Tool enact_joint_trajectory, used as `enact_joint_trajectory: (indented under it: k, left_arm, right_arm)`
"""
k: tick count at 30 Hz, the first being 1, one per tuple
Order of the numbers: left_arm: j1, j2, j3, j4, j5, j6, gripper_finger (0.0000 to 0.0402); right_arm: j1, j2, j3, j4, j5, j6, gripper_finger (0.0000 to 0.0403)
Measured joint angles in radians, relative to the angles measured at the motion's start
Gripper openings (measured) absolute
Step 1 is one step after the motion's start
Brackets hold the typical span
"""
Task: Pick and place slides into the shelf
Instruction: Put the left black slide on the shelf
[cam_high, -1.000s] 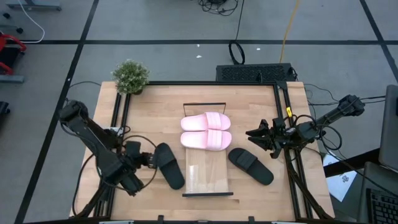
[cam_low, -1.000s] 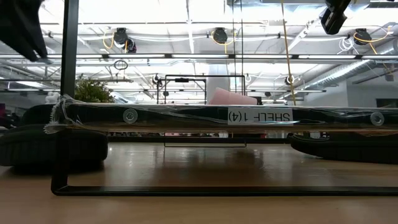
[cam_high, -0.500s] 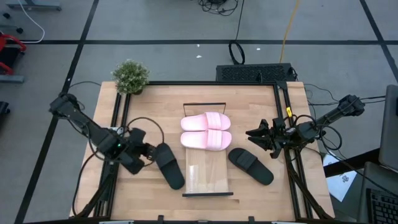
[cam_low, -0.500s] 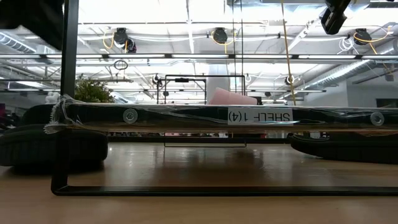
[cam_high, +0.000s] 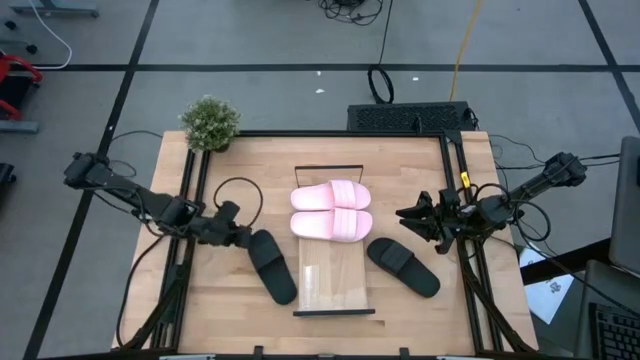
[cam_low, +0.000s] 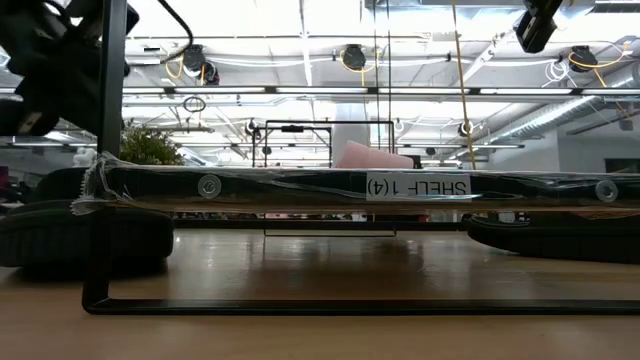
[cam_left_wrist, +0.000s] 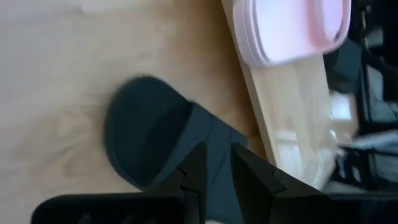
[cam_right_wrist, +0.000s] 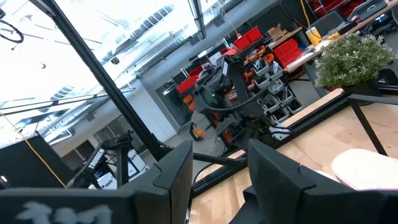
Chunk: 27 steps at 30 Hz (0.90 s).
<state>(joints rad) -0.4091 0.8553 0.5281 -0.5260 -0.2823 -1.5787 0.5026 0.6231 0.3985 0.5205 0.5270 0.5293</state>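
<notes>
Two pale pink slides (cam_high: 331, 210) lie side by side on the far half of the shelf (cam_high: 335, 285), a narrow wooden board with black end bars. One black slide (cam_high: 272, 265) lies on the table left of the shelf, another black slide (cam_high: 402, 267) right of it. My left gripper (cam_high: 243, 240) hangs just over the left black slide's far end (cam_left_wrist: 155, 134), tipped downward, its fingers (cam_left_wrist: 194, 167) a little apart with nothing between them. My right gripper (cam_high: 403, 214) waits open beyond the shelf's right side, raised and holding nothing (cam_right_wrist: 217, 168).
A small potted plant (cam_high: 210, 122) stands at the table's far left corner. Black rails (cam_high: 195, 190) run along the table's left, far and right sides. A loose cable loop (cam_high: 235, 200) lies near my left arm. Bare board shows at the shelf's near half.
My left arm has straightened out from a folded pose. Its gripper has gone a little toward the table's far edge and turned about, staying by the left black slide's far end. The slides have kept their places.
</notes>
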Motion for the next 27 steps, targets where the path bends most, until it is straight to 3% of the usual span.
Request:
enact_joint_trajectory:
  k: [8,18,27]
  left_arm:
    - [0.111,-0.019,-0.045,0.133,0.212,0.200,0.0063]
    - [0.260,-0.019,-0.045,0.130,0.479,0.360,0.0063]
    - [0.319,-0.018,-0.045,0.119,0.500,0.445,0.0063]
  right_arm:
    - [0.000,0.001,0.000,0.000,0.024,0.000,0.0141]
    - [0.000,0.001,0.000,0.004,0.053,0.008,0.0141]
    - [0.000,0.001,0.000,0.003,0.055,0.008,0.0141]
